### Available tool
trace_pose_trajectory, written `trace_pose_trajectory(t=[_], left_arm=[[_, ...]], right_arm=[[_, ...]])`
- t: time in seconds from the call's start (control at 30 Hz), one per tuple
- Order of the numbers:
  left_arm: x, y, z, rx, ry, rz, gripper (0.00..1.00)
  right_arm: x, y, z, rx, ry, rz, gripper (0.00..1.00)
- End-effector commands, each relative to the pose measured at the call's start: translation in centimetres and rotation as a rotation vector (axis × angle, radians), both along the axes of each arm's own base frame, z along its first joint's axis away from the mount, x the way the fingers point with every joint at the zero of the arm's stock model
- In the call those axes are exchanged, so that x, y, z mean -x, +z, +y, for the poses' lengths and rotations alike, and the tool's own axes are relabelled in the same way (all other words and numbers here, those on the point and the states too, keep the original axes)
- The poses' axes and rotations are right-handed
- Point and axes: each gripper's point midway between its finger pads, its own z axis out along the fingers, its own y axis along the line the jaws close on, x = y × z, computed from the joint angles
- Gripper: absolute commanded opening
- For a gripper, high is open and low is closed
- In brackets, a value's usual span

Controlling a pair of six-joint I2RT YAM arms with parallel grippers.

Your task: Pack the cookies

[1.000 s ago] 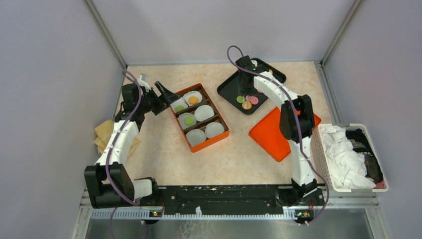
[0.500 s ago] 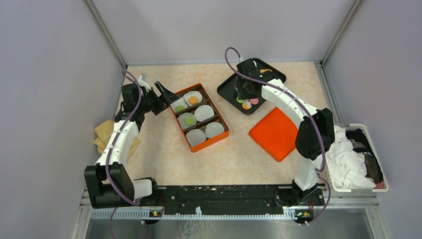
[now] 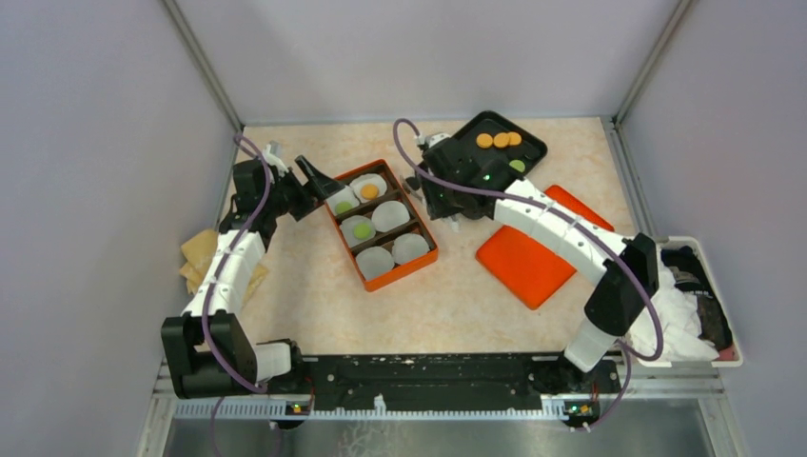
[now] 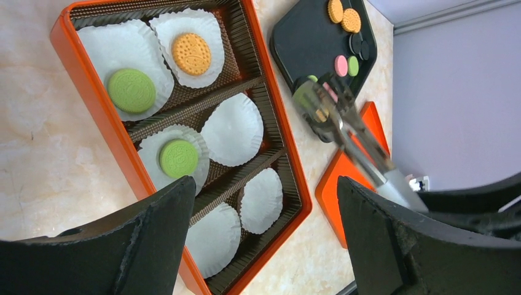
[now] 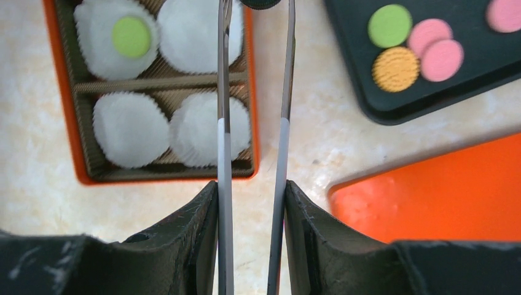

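Cookies (image 4: 131, 90) sit in three places. Three lie in paper cups (image 4: 232, 129) inside the orange box (image 4: 101, 117). A black one is held in metal tongs. The others lie on the black tray (image 4: 307, 37), right of the box. An orange lid (image 3: 528, 257) lies right of the box too. The left gripper (image 4: 264, 184) hangs spread wide at the box's left side. The right gripper (image 5: 250, 196) squeezes the tongs (image 5: 222, 153), which cross the box's right edge. A second ago the tongs were over the tray. The left arm has not moved.

Grey walls (image 3: 95, 143), beige marbled tabletop (image 3: 314, 305)
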Motion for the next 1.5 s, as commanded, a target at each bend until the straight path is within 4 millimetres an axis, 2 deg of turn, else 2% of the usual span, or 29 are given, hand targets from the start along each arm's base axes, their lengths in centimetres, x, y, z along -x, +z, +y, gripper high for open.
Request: trace_pose_trajectory(t=[0.0, 0.2, 0.4, 0.47, 0.57, 0.8, 0.87, 1.0, 1.17, 1.47], left_arm=[[-0.5, 2.6, 0.0, -0.006, 0.008, -0.075, 0.91], [-0.3, 2.7, 0.0, -0.011, 0.007, -0.078, 0.91], [-0.3, 2.7, 0.0, -0.012, 0.003, -0.082, 0.91], [-0.3, 2.7, 0.0, -0.013, 0.001, -0.08, 0.91], [-0.3, 2.6, 0.0, -0.015, 0.0, -0.079, 0.91], [-0.3, 2.7, 0.0, -0.017, -0.005, -0.083, 0.91], [-0.3, 2.7, 0.0, -0.016, -0.005, -0.084, 0.91], [-0.3, 2.7, -0.1, -0.015, -0.007, -0.085, 0.91], [-0.3, 3.0, -0.1, -0.017, -0.009, -0.095, 0.91], [-0.2, 3.2, -0.1, -0.021, -0.01, -0.102, 0.92]], right_arm=[[2.6, 1.9, 2.4, -0.073, 0.091, -0.026, 0.0], [4.1, 0.7, 4.6, -0.088, 0.141, 0.009, 0.0], [4.4, -1.4, 5.4, -0.08, 0.155, 0.057, 0.01], [4.4, -1.8, 5.6, -0.081, 0.155, 0.069, 0.08], [4.3, -2.2, 5.9, -0.082, 0.16, 0.078, 0.15], [4.0, -1.7, 6.2, -0.09, 0.158, 0.066, 0.27], [3.9, -1.6, 6.2, -0.089, 0.156, 0.059, 0.34], [3.8, -1.4, 6.3, -0.092, 0.155, 0.055, 0.35], [3.6, -1.3, 6.4, -0.096, 0.153, 0.05, 0.42], [3.1, -0.4, 6.3, -0.098, 0.134, 0.023, 0.42]])
